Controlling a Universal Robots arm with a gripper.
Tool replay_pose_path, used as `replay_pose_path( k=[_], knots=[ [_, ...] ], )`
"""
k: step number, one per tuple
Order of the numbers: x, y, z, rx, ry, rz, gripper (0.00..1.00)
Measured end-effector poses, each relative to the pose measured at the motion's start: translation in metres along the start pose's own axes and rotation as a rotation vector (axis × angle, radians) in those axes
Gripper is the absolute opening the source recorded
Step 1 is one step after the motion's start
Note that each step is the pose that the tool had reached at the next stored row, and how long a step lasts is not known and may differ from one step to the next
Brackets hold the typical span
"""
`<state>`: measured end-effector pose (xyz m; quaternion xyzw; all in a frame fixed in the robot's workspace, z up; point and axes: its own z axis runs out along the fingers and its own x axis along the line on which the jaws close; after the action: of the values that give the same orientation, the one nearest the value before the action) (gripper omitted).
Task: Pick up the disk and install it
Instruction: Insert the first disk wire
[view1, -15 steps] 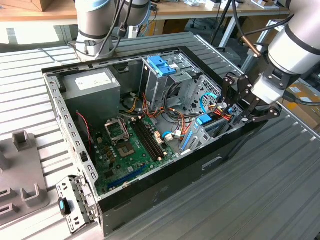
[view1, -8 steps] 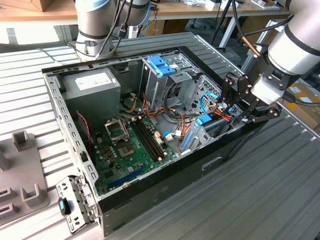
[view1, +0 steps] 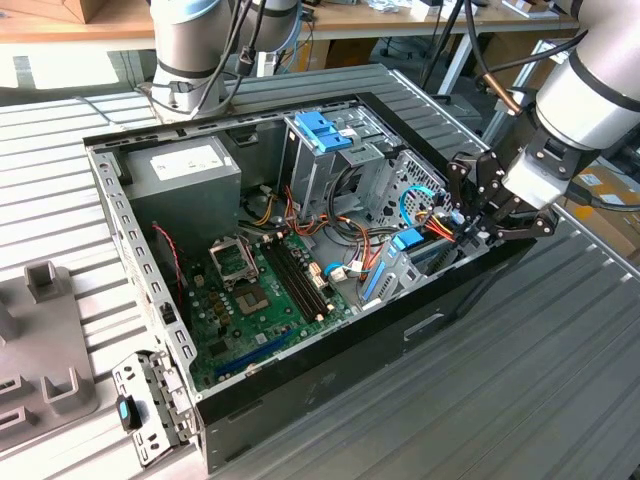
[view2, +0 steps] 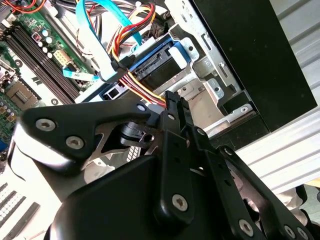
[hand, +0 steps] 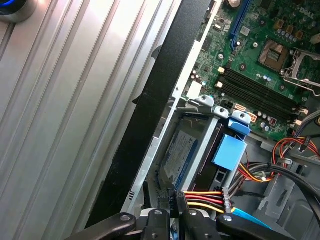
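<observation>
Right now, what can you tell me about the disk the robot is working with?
The disk is a flat, silver-grey metal drive with a white label topped by a blue band. It sits on edge in a metal bay at the corner of the open computer case, beside the green motherboard. Blue plastic rails flank it, and red, yellow and black wires plug into its end. The gripper has closed on that cabled end.

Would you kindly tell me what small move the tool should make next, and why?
Probably a short lift clear: the silver-grey metal disk with the blue-banded white label appears to lie in its bay beside the black case wall, and the tool has closed on its cabled end.
</observation>
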<state>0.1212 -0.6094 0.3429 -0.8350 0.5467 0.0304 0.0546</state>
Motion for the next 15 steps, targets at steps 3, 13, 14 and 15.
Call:
replay_pose_path(
  k=[3,13,14,15],
  knots=[
    [0.0001,-0.0001,0.0000,0.0000,0.0000,0.000,0.17],
    [-0.0004,-0.0004,-0.0042,0.0006,-0.0012,0.000,0.17],
    [-0.0005,-0.0005,-0.0049,0.0007,-0.0014,0.000,0.17],
    [-0.0006,-0.0005,-0.0059,0.0010,-0.0021,0.000,0.17]
  ],
)
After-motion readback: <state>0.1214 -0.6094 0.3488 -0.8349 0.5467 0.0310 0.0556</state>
